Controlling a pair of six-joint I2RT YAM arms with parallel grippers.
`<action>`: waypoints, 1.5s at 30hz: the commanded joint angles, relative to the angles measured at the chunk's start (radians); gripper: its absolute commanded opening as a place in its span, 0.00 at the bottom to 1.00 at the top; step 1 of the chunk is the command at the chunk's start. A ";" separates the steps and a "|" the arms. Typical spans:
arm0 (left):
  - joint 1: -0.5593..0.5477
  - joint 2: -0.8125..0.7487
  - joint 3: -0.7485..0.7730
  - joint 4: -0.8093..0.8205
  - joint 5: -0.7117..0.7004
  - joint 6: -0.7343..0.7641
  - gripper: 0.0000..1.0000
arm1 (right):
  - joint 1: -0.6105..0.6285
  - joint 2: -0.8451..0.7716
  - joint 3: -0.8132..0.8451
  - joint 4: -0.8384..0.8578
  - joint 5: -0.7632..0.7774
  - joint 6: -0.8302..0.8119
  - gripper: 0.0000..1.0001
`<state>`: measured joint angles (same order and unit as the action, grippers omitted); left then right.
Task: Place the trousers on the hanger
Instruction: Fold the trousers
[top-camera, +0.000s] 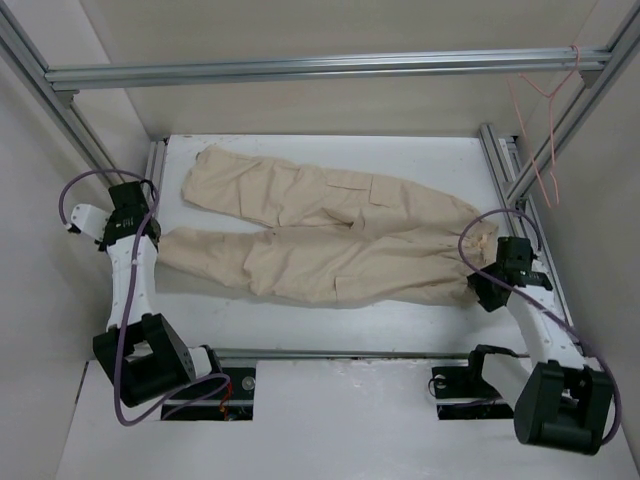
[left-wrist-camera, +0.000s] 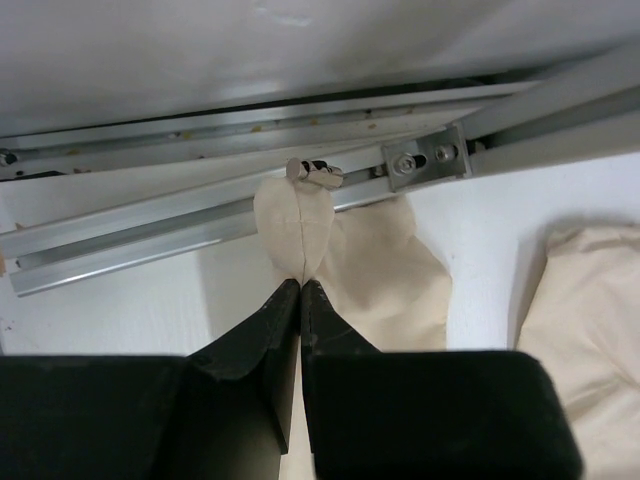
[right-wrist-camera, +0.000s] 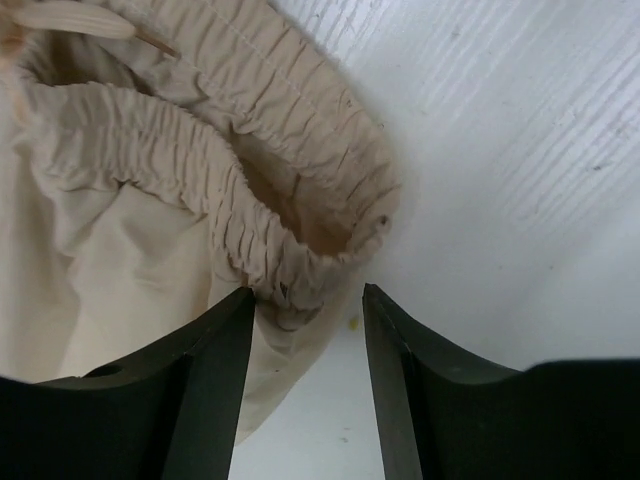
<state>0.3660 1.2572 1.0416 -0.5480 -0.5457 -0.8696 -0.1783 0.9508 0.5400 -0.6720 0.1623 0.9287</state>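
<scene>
The beige trousers lie spread flat across the white table, legs to the left and elastic waistband to the right. My left gripper is at the cuff of the near leg. In the left wrist view it is shut on a fold of the cuff cloth. My right gripper is at the waistband's near corner. In the right wrist view it is open, with the gathered waistband between its fingers. The pink wire hanger hangs from the frame at the far right, away from both grippers.
Aluminium frame rails run along the table's left edge, its right edge and overhead at the back. A metal bracket sits on the left rail just beyond the cuff. Purple cables loop beside both arms.
</scene>
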 joint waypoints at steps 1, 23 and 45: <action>-0.012 -0.013 -0.018 0.039 0.004 -0.014 0.03 | -0.010 0.067 0.012 0.153 -0.027 -0.068 0.54; -0.006 -0.061 0.035 -0.027 -0.019 -0.002 0.03 | 0.053 -0.297 0.127 -0.388 0.055 0.127 0.02; -0.215 0.482 0.647 0.023 -0.048 0.018 0.02 | -0.142 0.207 0.406 0.037 -0.063 -0.019 0.01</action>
<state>0.1619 1.7302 1.6089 -0.5404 -0.5686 -0.8600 -0.3004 1.1385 0.8852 -0.7197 0.1085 0.9123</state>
